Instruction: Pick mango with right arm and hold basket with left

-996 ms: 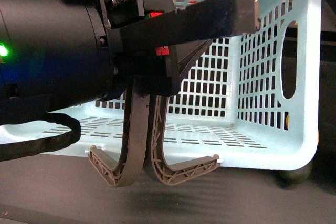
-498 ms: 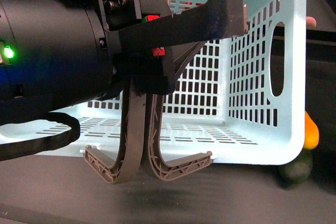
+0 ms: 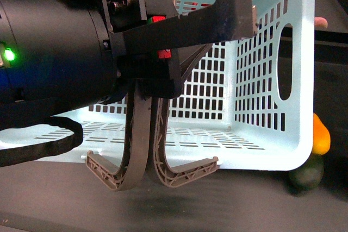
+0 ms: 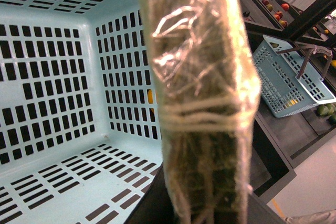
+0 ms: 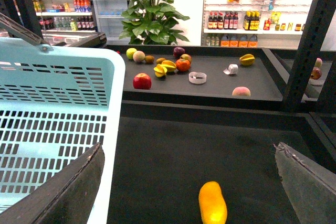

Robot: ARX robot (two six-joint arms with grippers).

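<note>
The mango [image 5: 212, 203] lies on the dark shelf [image 5: 173, 145] at the bottom centre of my right wrist view. It sits between the two fingers of my right gripper [image 5: 189, 148], which are spread wide and touch nothing. In the front view the mango peeks out at the right edge, partly cut off by the basket's corner. A dark green fruit [image 3: 306, 172] sits just below it.

The basket [image 3: 255, 80] fills the middle and right of the front view. Its grey-brown handles [image 3: 136, 156] stand up at lower centre. In my right wrist view its blue rim takes the left side, near the mango but apart from it.

My left arm [image 3: 54, 42] fills the upper left of the front view, with a green light [image 3: 8, 54] at the left edge and a black cable [image 3: 49, 145] looping below. My left gripper [image 3: 217, 33] holds the basket's raised handles.

In the left wrist view one film-wrapped package [image 4: 202, 103] runs down the centre, with the basket's slotted inside behind it on the left. A second basket [image 4: 289, 85] stands at the right of the frame.
</note>
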